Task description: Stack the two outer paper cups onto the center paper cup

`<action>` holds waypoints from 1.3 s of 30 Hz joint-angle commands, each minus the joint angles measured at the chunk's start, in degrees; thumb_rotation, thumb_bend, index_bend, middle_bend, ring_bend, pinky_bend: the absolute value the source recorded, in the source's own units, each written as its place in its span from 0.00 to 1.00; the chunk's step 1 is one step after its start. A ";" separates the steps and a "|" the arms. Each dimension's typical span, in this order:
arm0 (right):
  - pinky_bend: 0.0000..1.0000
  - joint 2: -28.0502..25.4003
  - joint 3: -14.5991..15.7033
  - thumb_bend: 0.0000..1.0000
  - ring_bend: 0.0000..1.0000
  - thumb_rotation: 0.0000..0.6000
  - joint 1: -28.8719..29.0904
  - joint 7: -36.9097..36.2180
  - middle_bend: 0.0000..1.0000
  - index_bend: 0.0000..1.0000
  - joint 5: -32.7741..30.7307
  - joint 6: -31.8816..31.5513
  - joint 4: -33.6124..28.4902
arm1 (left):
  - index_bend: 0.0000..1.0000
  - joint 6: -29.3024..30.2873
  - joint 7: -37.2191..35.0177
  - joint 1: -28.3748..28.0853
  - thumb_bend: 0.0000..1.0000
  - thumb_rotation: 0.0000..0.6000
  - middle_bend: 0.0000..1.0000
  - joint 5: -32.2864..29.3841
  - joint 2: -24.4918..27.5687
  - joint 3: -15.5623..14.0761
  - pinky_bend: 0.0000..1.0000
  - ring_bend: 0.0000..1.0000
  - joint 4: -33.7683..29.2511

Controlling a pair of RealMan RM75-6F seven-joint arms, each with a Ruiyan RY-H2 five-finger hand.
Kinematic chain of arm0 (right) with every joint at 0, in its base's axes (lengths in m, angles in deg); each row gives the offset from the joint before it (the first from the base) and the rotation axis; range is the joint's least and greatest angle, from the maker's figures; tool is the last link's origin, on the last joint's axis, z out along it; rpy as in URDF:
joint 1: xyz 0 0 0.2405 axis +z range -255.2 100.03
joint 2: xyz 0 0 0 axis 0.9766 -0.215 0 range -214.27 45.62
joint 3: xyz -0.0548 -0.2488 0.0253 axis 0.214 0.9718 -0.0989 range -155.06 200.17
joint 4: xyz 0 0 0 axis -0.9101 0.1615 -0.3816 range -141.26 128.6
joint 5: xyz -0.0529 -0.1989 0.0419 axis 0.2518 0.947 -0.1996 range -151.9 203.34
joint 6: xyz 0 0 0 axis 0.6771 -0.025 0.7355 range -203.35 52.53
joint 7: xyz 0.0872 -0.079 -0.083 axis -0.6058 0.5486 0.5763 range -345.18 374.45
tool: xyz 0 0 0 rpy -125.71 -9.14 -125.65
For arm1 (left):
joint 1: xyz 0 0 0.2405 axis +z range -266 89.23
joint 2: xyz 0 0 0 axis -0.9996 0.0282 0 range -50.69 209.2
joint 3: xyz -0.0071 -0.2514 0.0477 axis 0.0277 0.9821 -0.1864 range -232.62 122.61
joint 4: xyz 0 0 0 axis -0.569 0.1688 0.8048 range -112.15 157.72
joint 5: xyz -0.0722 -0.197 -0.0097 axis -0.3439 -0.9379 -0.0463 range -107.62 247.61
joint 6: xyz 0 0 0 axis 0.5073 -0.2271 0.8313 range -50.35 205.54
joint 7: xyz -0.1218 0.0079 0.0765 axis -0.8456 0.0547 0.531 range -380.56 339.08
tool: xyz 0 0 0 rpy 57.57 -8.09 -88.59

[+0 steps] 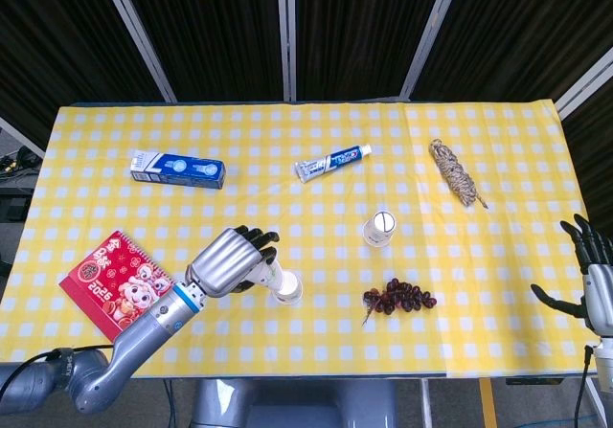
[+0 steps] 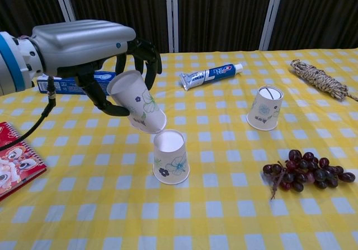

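Observation:
My left hand (image 2: 84, 46) (image 1: 233, 263) grips a white floral paper cup (image 2: 137, 102), tilted with its mouth pointing down to the right. That held cup hovers just above and left of the center paper cup (image 2: 170, 156) (image 1: 286, 286), which stands upside down on the yellow checked table. The third paper cup (image 2: 265, 108) (image 1: 380, 228) stands upside down to the right, apart from both. My right hand (image 1: 593, 280) shows only in the head view at the far right edge, fingers spread and holding nothing.
A bunch of dark grapes (image 2: 307, 173) lies right of the center cup. A toothpaste tube (image 2: 210, 75), a blue box (image 1: 178, 169) and a coil of rope (image 2: 321, 79) lie toward the back. A red booklet (image 1: 113, 281) lies at the front left.

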State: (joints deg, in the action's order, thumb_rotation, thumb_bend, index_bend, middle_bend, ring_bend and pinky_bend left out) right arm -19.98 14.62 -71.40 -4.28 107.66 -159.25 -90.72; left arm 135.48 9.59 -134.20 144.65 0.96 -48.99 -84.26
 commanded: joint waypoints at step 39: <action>0.00 -0.19 -0.62 0.06 0.00 1.00 -0.60 -0.57 0.00 0.08 -0.09 -0.80 -0.33 | 0.49 -2.53 1.23 -3.43 0.27 1.00 0.17 -4.26 -3.28 0.72 0.38 0.25 0.99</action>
State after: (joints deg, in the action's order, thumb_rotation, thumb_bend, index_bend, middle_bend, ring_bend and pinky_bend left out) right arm -20.17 13.99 -72.00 -4.86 107.56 -160.05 -91.04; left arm 132.95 10.79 -137.61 140.36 -2.34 -48.25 -83.28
